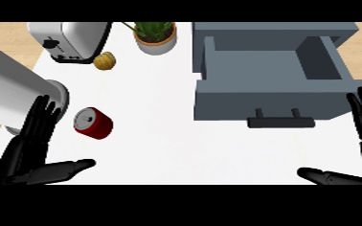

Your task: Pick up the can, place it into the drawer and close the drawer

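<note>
Red can (93, 122) beside left hand (32, 141); open drawer (272, 84) far right.

White counter top (176, 139) fills most of the view, evenly lit, only soft shadows under the objects. Strip of light wood surface (16, 37) shows at the far left edge, same tone again at the far right. Back left: chrome toaster (71, 39), with a small yellowish round object (105, 61) just beside it. Potted plant (155, 36) in a white pot at back centre. Large shiny metal appliance (25, 96) at the left edge, partly cut off.
</note>
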